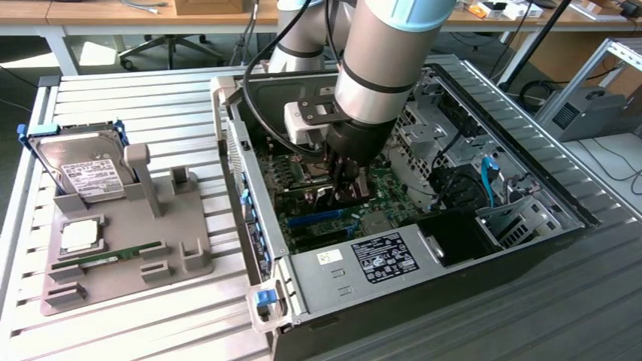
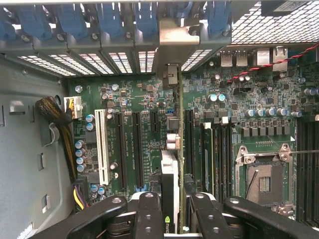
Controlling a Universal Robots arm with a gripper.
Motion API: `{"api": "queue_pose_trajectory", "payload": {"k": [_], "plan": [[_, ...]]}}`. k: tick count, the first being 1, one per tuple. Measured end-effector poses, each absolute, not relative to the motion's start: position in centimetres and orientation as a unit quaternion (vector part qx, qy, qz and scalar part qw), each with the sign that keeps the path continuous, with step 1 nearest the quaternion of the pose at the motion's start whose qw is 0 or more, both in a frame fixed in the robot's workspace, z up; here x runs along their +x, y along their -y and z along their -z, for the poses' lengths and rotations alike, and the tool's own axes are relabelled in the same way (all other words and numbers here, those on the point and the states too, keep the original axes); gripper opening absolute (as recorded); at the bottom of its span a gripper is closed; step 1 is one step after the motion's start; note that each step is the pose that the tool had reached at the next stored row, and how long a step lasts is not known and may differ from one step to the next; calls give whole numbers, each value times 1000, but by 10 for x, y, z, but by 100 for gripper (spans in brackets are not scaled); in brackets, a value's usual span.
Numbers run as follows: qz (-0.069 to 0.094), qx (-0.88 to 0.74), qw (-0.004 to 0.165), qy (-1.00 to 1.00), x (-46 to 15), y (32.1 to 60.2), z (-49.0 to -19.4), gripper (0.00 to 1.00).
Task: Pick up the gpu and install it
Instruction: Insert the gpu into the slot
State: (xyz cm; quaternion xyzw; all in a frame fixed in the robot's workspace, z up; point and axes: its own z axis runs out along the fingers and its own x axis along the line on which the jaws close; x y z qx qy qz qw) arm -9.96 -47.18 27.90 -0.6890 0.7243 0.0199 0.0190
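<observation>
The gpu (image 2: 169, 172) is seen edge-on as a thin dark card, its silver bracket (image 2: 172, 37) lying against the slotted rear wall of the open PC case (image 1: 331, 282). My gripper (image 2: 173, 206) is shut on it, one black finger (image 2: 148, 211) on each side. The card stands on edge over a black expansion slot of the green motherboard (image 2: 149, 99); whether it is seated cannot be told. In the exterior view my gripper (image 1: 346, 184) reaches down into the middle of the case, with the gpu (image 1: 331, 199) a dark sliver beneath it.
A white slot (image 2: 102, 147), an empty CPU socket (image 2: 264, 181), a green stick (image 2: 208, 154) and a braided cable bundle (image 2: 60, 119) surround the card. On the exterior view's left a grey tray (image 1: 191, 259) holds a hard drive (image 1: 90, 173), a CPU (image 1: 80, 235) and a RAM stick (image 1: 105, 256).
</observation>
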Motion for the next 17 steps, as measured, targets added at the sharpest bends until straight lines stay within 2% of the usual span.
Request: {"api": "queue_pose_trajectory", "payload": {"k": [17], "plan": [[-25,-689,13,-724,-100,472,-275,27]]}}
